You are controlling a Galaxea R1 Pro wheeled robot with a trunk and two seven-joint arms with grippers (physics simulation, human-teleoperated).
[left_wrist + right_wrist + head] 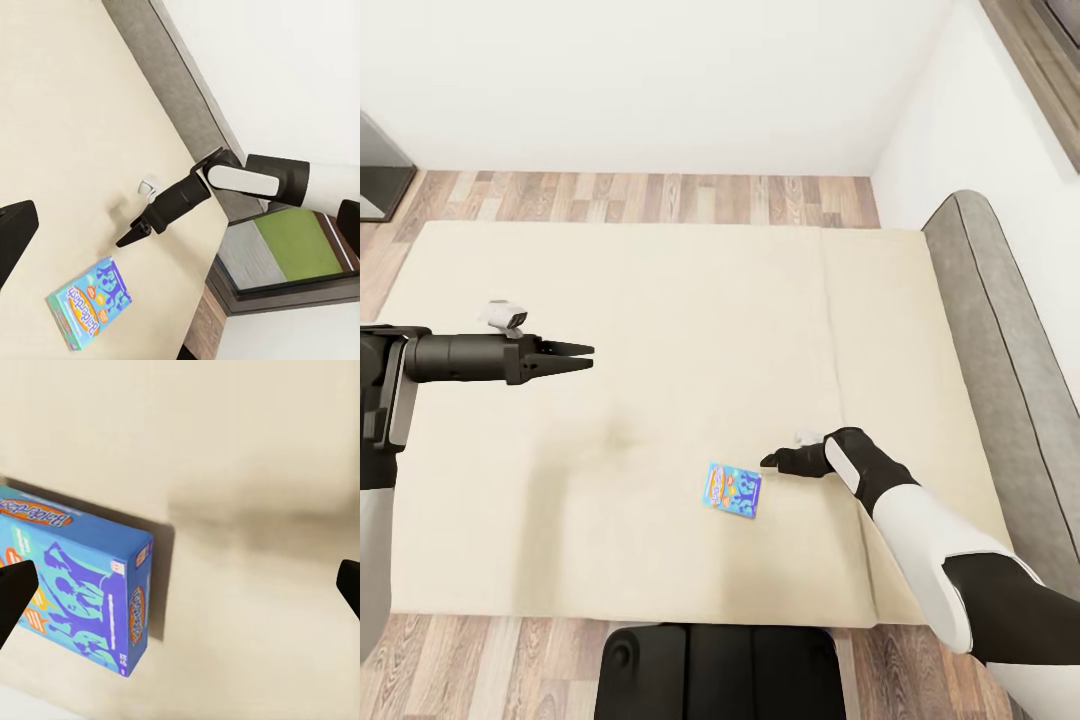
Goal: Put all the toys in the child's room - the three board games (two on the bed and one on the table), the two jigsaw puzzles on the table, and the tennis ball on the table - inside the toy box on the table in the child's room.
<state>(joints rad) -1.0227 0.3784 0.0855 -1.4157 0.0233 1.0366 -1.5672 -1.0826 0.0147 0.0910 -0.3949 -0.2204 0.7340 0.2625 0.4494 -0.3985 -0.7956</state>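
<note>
Beige two-part mattress of the bed point(660, 300) fills most of the head view, grey headboard point(1010, 330) along its right side, wood-plank floor point(650, 196) beyond the far edge.

Blue board game point(733, 489) lies flat on the mattress, near the front edge, just left of the seam between the two mattress parts.

Right hand point(772, 461) hovers just beside the box's upper right corner; can't tell from the head view if it touches. Right wrist view settles the jaw state: two dark fingertips point(15, 596) sit wide apart at opposite picture edges, released, nothing between them. The box point(75, 585) is under one fingertip there, the rest of the gap is bare mattress.

Left hand point(582, 357) is out over the left part of the mattress, well apart from the box, holding nothing. Fingers look close together in the head view, but the gap is too small to read, so I can't tell its state there. Left wrist view gives two dark fingers point(13, 236) at opposite picture edges.

Left wrist view adds the right arm point(255, 178) reaching in over the bed, the box point(88, 301) below it, and a green-topped piece point(300, 244) past the headboard, cut off and hard to identify. Box print is legible only in the wrist views, partly cropped.
</note>
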